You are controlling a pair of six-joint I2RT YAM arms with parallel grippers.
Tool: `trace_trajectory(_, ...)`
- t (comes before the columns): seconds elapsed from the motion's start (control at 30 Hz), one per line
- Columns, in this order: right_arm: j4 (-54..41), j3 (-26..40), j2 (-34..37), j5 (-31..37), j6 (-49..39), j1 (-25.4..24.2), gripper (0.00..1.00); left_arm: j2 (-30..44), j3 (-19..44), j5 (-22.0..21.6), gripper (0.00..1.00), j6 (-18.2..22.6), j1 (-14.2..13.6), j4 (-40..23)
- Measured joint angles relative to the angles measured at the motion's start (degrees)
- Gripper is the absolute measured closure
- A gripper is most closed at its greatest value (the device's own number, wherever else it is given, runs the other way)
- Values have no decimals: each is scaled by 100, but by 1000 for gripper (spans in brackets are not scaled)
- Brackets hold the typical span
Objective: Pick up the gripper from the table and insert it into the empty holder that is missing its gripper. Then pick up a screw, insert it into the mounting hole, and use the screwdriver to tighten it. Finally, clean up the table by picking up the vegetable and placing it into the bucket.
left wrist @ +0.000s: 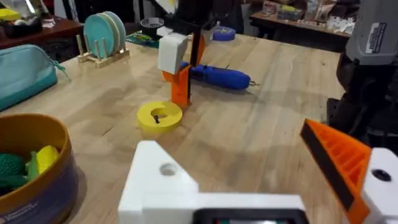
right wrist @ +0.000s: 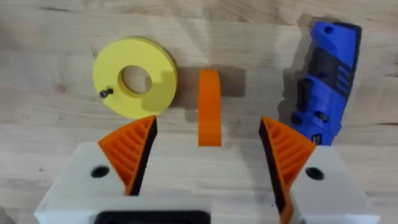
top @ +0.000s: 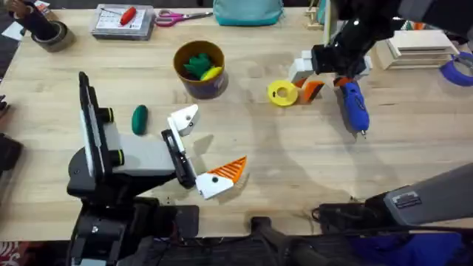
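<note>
Wedge: the orange gripper (right wrist: 209,107) stands upright on the wood, between my right fingers and untouched by either; in the overhead view it shows as an orange bit (top: 312,90) just beside the ring.
Right pincer (right wrist: 208,158): spread wide, hanging over the wedge, one orange ribbed pad (right wrist: 130,149) on each side of it; overhead it sits right of the middle of the table (top: 325,70).
Ring: a flat yellow ring (right wrist: 135,78) lies just beside the wedge, with a small dark screw (right wrist: 106,93) on its rim.
Screwdriver: blue (top: 353,105), lying on the table on the other side of the wedge from the ring, metal tip pointing toward my bases.
Left pincer (top: 199,151): spread, raised above the wood near the table's near edge; one side carries an orange ribbed finger (top: 230,170), the other is the plain white holder (top: 183,118) with nothing orange on it.
Holder: seen from my left wrist it is a bare white block (left wrist: 158,180) with a round hole in its top.
Vegetable: dark green oval (top: 139,119) on the wood, near my left arm, apart from the bucket.
Bucket: (top: 182,74) stands upright mid-table, with a leafy green toy and a yellow toy inside.
</note>
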Motion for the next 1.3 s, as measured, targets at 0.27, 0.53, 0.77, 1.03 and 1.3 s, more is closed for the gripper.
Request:
trace_trajectory(0.27, 122, -15, 75, -19, 23, -115, 214, 0, 0, 0, 15, -1, 0, 0)
trace_trajectory(0.53, 91, -15, 75, -20, 23, -127, 317, 0, 0, 0, 15, 0, 0, 0)
trace_trajectory(0.77, 107, -56, 269, -19, 22, -116, 336, 1, 0, -1, 15, 0, 0, 0)
trace_trajectory(1.03, 104, -92, 338, -22, 35, -111, 684, 0, 0, -1, 16, 0, 0, 0)
trace_trajectory(1.3, 128, -92, 333, -4, 59, -111, 987, 0, 0, 0, 15, 0, 0, 0)
